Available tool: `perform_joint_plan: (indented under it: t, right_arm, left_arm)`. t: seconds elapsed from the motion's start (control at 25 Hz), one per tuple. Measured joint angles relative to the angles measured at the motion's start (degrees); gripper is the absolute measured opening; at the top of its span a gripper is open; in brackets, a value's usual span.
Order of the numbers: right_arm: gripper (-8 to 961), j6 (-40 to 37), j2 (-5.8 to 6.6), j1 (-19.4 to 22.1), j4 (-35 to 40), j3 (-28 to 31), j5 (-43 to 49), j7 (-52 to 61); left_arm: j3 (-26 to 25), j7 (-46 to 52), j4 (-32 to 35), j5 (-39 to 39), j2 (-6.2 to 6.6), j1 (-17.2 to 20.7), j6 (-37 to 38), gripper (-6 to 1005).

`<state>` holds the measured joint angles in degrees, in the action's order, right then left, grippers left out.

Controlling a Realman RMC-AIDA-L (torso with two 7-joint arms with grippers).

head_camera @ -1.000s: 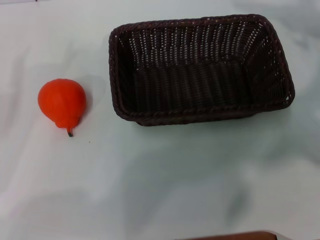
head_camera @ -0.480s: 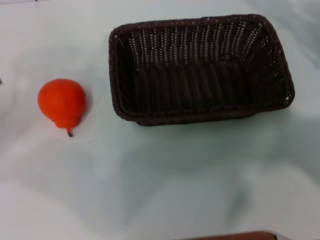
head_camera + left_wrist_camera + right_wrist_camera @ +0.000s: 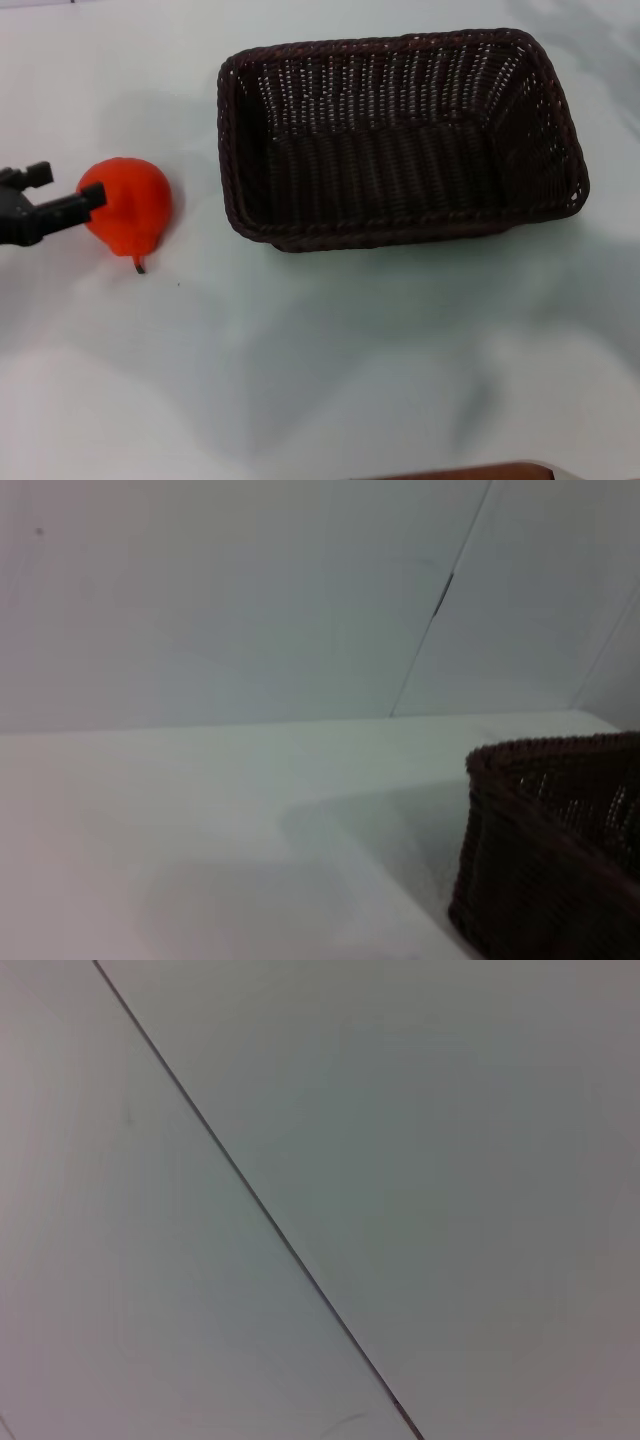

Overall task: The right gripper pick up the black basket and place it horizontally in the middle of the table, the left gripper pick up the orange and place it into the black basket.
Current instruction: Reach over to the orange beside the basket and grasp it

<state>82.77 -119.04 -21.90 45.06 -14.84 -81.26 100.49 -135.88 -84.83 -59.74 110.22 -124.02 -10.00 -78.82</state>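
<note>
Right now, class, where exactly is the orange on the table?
In the head view, the orange sits on the table's left side, apart from the black basket, with the left gripper reaching its outer side.

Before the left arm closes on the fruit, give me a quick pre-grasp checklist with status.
1. Dark woven wicker basket set horizontally near mid-table: ok.
2. Basket interior free of objects: ok.
3. Small bright orange-red fruit resting on the white table, left of the basket, apart from it: ok.
4. Black left gripper at the fruit: ok, its fingers open, one tip reaching the fruit's left side.
5. Fruit centred between the fingers: not yet.
6. Right gripper out of the way: ok, not in view.
</note>
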Motion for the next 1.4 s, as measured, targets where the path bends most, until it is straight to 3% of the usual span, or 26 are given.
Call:
perform_joint_plan:
  t: [0.36,0.6,0.8,1.12,1.4]
  right_arm:
    - [833,-0.26,0.08,0.17,-0.27,0.16,-0.05,0.3]
    - [832,-0.44,-0.01,0.41,-0.43,1.02,-0.06,0.48]
    - [831,-0.45,-0.03,0.55,-1.53,1.15,-0.01,0.27]
    - [830,-0.54,0.31,0.55,-3.21,1.36,-0.1,0.01]
    - [829,-1.48,0.27,0.79,-3.94,1.4,-0.13,-0.05]
  left_arm:
    - [0.7,-9.43,9.82,-0.63,-0.18,-3.78,4.48,908]
    - [0.71,-10.3,11.12,-0.77,0.01,-4.92,4.19,909]
    - [2.01,-11.59,11.34,-0.43,0.0,-5.09,5.93,787]
    - [10.43,-12.39,11.2,-0.95,-0.26,-5.12,12.89,530]
    - [10.62,-14.53,10.08,-5.93,-0.31,-4.17,12.82,293]
